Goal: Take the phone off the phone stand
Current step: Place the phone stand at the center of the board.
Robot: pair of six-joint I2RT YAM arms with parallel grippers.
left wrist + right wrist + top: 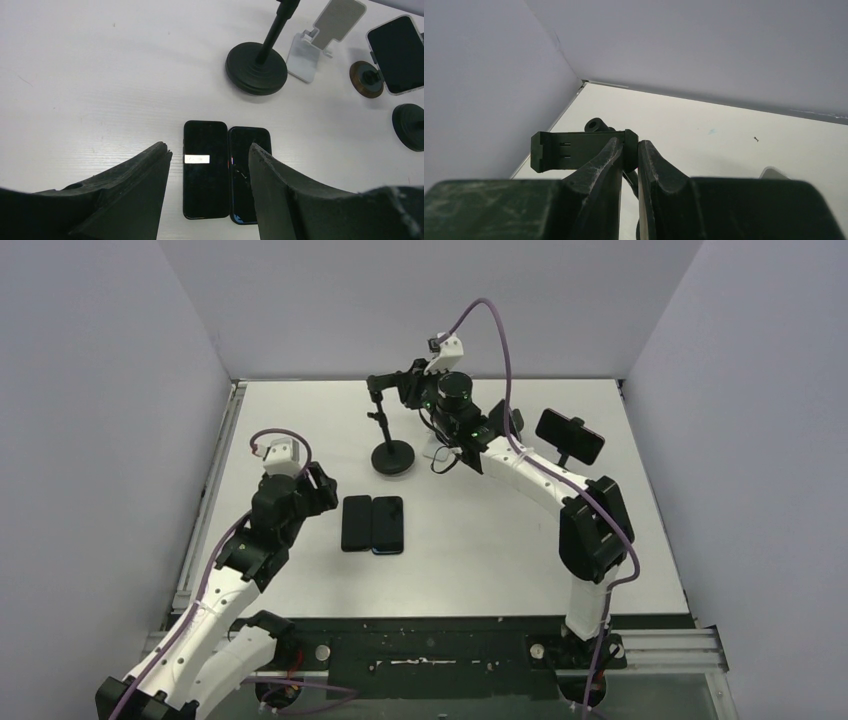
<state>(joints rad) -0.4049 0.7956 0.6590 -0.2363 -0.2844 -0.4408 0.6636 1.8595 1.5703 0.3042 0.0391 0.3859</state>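
Note:
Two dark phones (356, 523) (387, 524) lie flat side by side on the white table. My left gripper (322, 490) hovers open just left of them; in the left wrist view its fingers (150, 175) straddle the left phone without touching. The black phone stand (394, 457) has a round base and a thin pole, and its clamp (574, 150) is empty. My right gripper (630, 145) is shut on the clamp's right end jaw, high above the table (410, 388). Another phone (569, 436) sits in a holder at the right.
A white folding stand (320, 40) stands beside the black base (256, 67). A brown disc foot (367, 79) carries the mounted phone (397, 55), and another black base (410, 125) sits nearby. Grey walls enclose the table on three sides.

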